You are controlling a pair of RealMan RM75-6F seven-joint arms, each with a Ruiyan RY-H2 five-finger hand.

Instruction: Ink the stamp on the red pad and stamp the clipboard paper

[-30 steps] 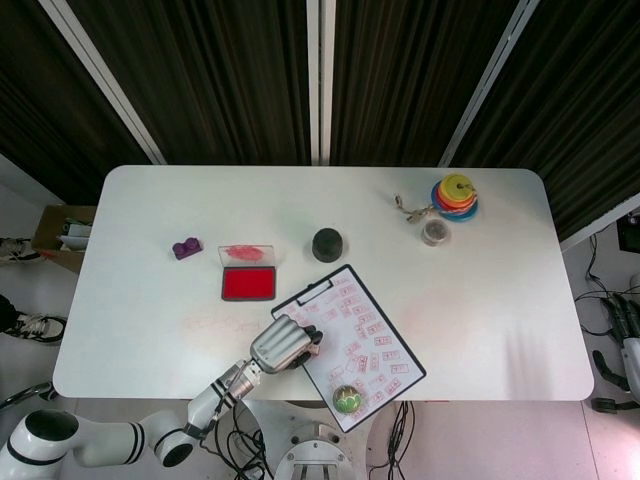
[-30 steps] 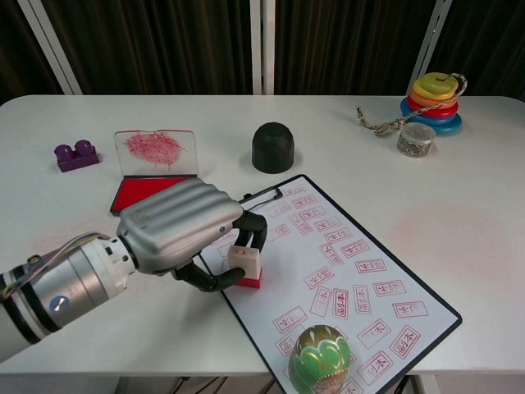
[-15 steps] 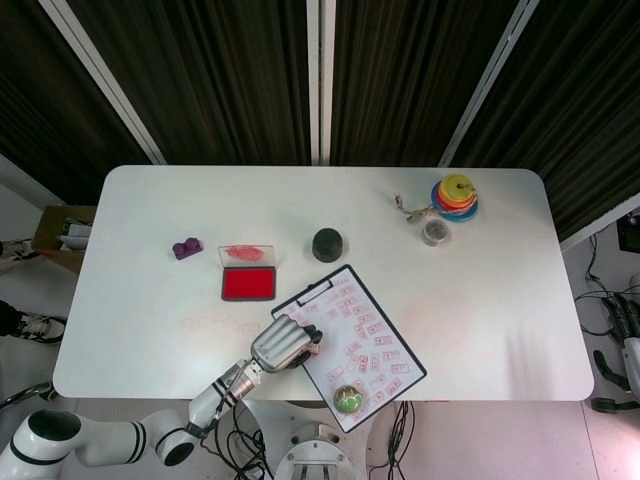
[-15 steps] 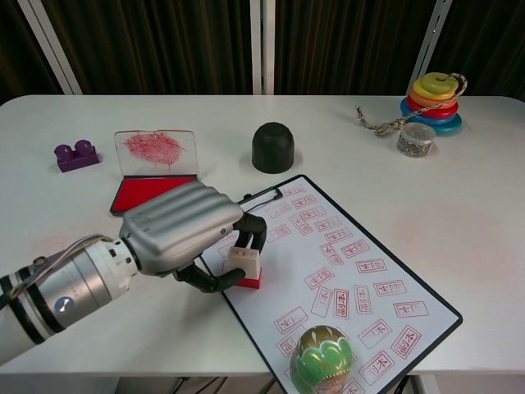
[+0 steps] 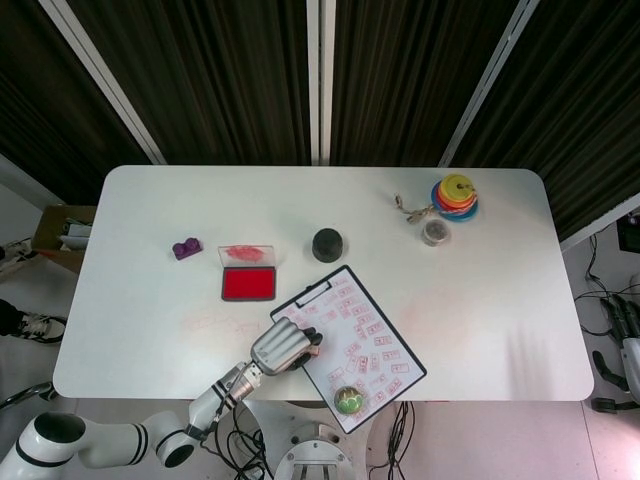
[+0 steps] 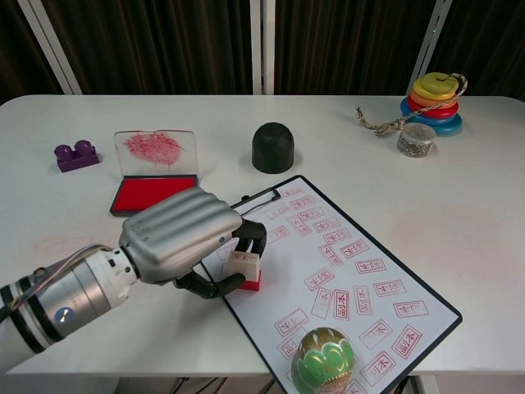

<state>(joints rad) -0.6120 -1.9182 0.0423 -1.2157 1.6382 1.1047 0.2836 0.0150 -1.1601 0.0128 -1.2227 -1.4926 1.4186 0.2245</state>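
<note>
My left hand (image 6: pixel 184 238) (image 5: pixel 283 346) grips a small white stamp with a red base (image 6: pixel 245 270), which stands on the left edge of the clipboard paper (image 6: pixel 344 271) (image 5: pixel 360 340). Several red stamp marks cover the paper. The open red ink pad (image 6: pixel 150 191) (image 5: pixel 248 283) lies behind the hand, its clear lid smeared with red. My right hand (image 5: pixel 622 322) hangs off the table's right edge, its fingers hard to read.
A green and gold ball (image 6: pixel 323 359) rests on the clipboard's near corner. A black dome (image 6: pixel 272 147), a purple brick (image 6: pixel 75 154), a ring stacker (image 6: pixel 435 101), a small jar (image 6: pixel 416 139) and a rope piece (image 6: pixel 377 121) sit further back.
My left hand has slid slightly toward the near edge with the stamp still held on the paper. Everything else stays put.
</note>
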